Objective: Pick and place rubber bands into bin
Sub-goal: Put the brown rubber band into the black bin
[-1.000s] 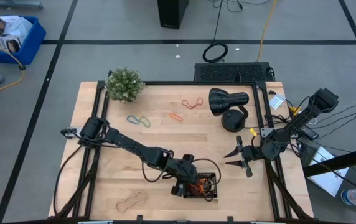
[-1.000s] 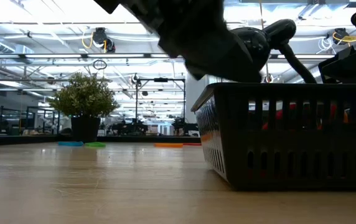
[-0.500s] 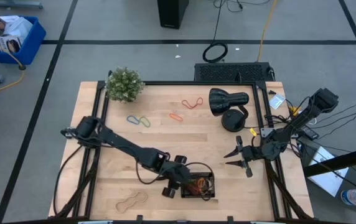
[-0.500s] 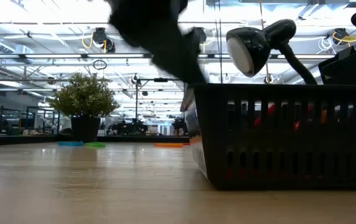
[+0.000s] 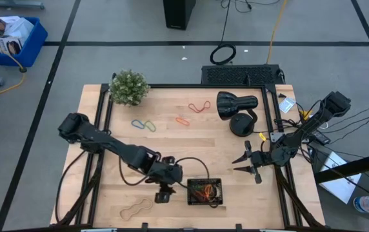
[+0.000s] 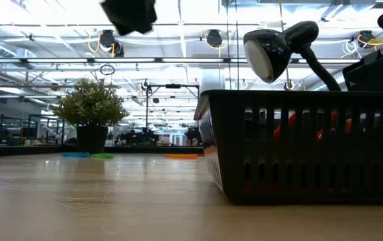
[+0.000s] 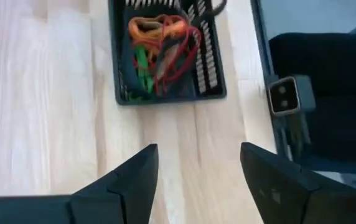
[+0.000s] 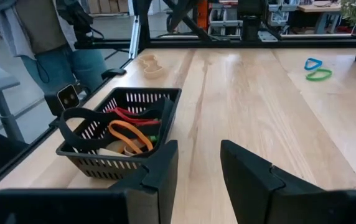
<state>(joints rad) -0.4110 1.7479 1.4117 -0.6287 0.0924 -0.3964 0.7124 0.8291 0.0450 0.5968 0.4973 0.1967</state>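
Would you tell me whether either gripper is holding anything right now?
Nothing is held. The left gripper, beside the bin, and the right gripper are both open and empty.

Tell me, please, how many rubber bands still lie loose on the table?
5: tan near the front-left edge, blue and green by the plant, orange and red near the lamp.

Bright, even overhead light; faint soft shadows on the pale wooden tabletop (image 5: 223,161). Glaring ceiling strip lights (image 6: 178,13) at table height; near tabletop blurred there.
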